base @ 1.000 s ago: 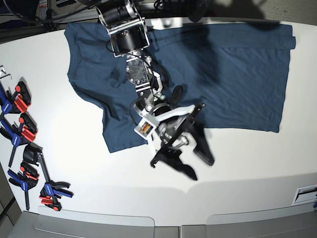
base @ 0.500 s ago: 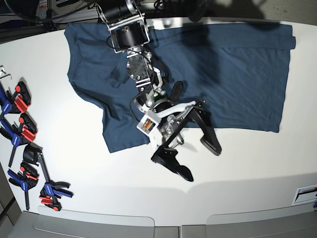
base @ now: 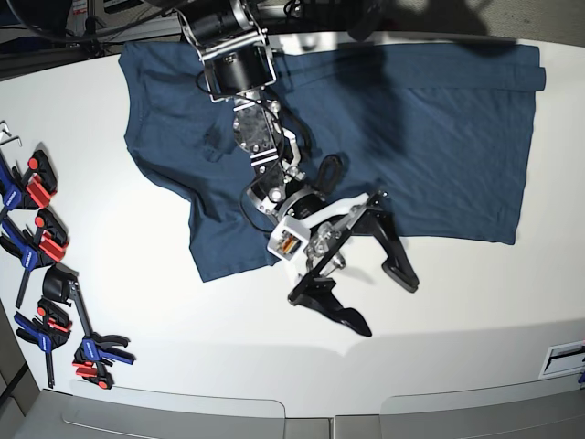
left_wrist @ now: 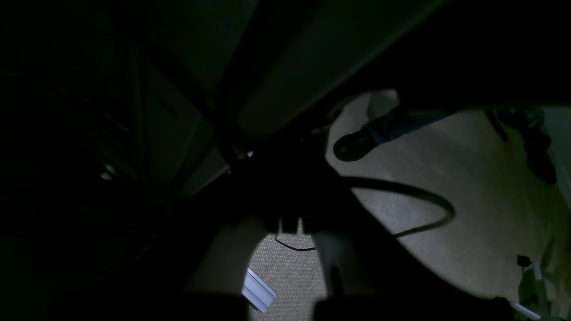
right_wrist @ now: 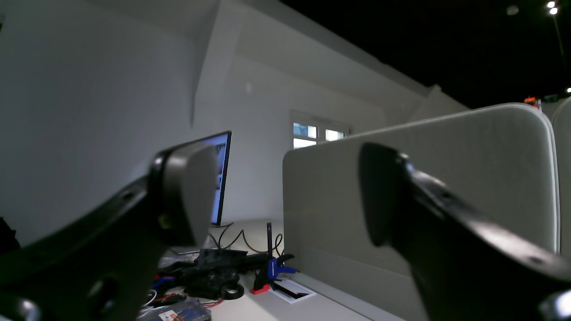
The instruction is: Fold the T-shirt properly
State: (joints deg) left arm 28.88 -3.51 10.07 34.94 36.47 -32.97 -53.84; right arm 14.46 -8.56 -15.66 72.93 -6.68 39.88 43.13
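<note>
The dark navy T-shirt (base: 439,137) lies spread across the far half of the white table (base: 164,311), with one sleeve at the back left and its bottom left corner hanging toward the front. My right arm reaches in from the back. Its right gripper (base: 386,306) is open, just past the shirt's near hem and above bare table, holding nothing. In the right wrist view the right gripper (right_wrist: 285,196) points out level at the room, with only air between its two black fingers (right_wrist: 187,191). The left wrist view is almost all dark, and the left gripper is not made out there.
Several blue, red and black clamps (base: 41,238) lie along the table's left edge, with more (base: 91,352) near the front left. A white label (base: 562,357) sits at the front right. A monitor (right_wrist: 221,178) and a grey partition (right_wrist: 424,200) stand beyond the table. Under it are carpet and a black cable (left_wrist: 415,200).
The right gripper has turned slightly and opened wider, still empty. The T-shirt has not moved.
</note>
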